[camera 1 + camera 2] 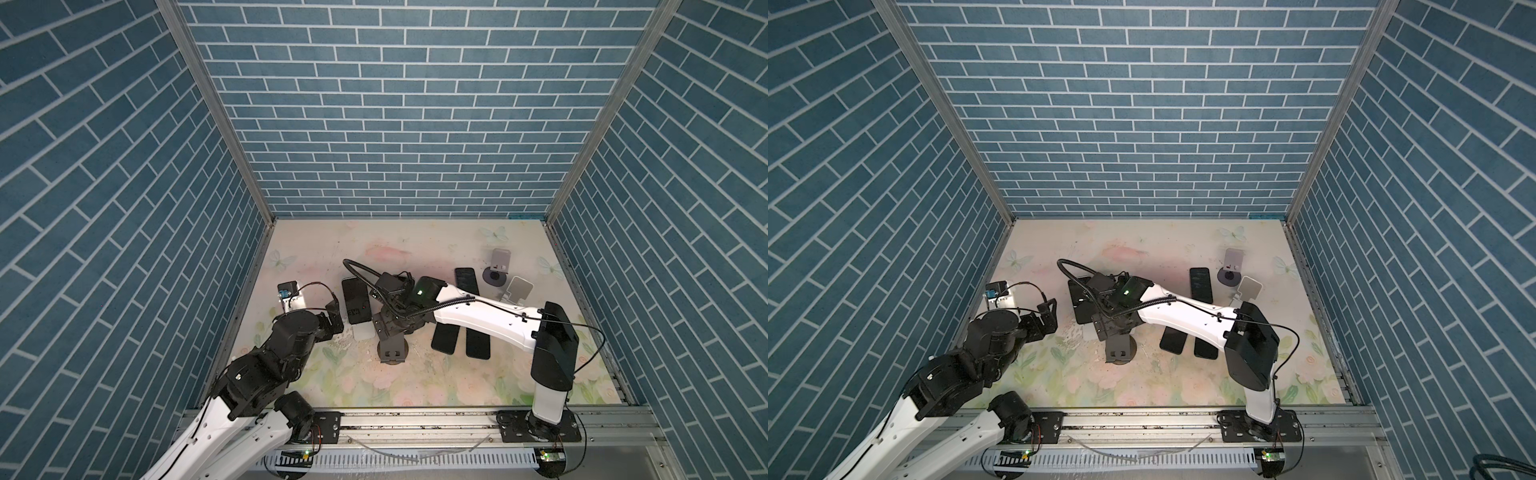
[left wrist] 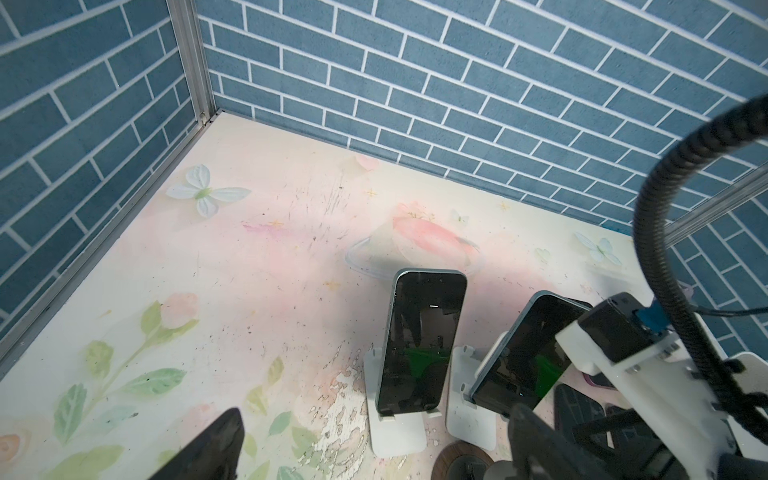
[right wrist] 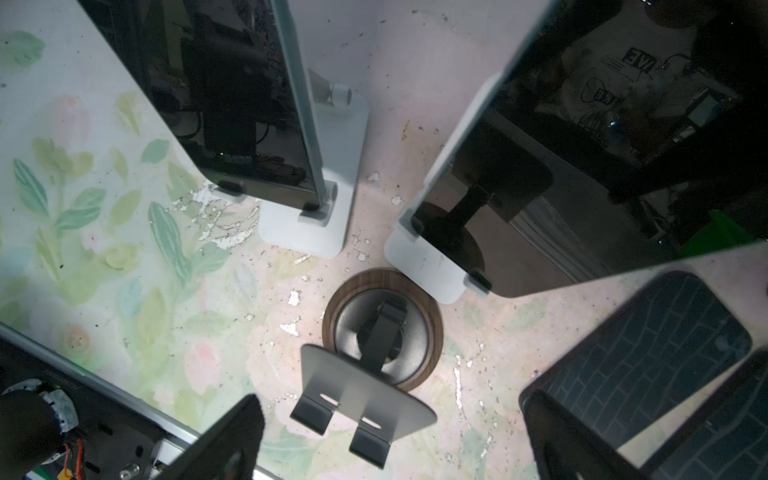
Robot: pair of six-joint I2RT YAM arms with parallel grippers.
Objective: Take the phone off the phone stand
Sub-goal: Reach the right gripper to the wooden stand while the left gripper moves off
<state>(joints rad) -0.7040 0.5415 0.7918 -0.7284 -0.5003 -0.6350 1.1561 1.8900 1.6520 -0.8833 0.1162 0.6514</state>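
Phone (image 3: 540, 208) on white stand (image 3: 432, 266) sits just ahead of R gripper (image 3: 392, 401), w/ jaws spread wide, holding nothing.

1. I read the black rectangular phone (image 2: 424, 340) as glossy, mirror-smooth glass.
2. Its white flat-based stand (image 2: 397, 434) looks matt and smooth.
3. The round stand base (image 3: 328, 320) has a wood-grain rim; the grey bent plate (image 3: 365, 386) looks like matt metal.
4. The floral-printed table top (image 2: 249, 291) is flaking in patches.

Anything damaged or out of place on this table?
Yes: the floral-print table covering is flaked beside the white metal phone stand, with bare white patches showing through. Nothing looks spilled.
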